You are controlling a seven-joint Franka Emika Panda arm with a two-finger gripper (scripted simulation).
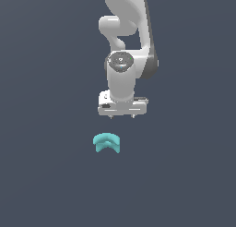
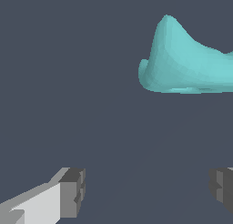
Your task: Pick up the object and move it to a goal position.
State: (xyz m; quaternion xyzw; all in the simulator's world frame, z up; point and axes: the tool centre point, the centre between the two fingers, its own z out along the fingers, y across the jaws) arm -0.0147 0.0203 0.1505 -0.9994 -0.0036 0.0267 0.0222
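on a plain dark grey-blue floor, a small teal block (image 1: 107,143) lies by itself. it is shaped like a short bent arch, its peak pointing away from the exterior camera and its two ends toward it. nothing touches it.

above it and a little toward the exterior view's right hangs a white arm (image 1: 125,41), reaching down from the top of the picture. its gripper (image 1: 122,116) points straight down, with only the tips of two short fingers showing under the broad white hand. the gripper is clear of the block, with bare floor between them (how high it hangs cannot be told).

from the wrist view, the two fingers stand wide apart, one grey pad (image 2: 73,192) at one side and the other at the far edge of the picture, with only floor between them. the gripper holds nothing. the block (image 2: 186,59) appears large and partly cut off by the picture's edge, lying outside the gap between the fingers, off to the side of it.
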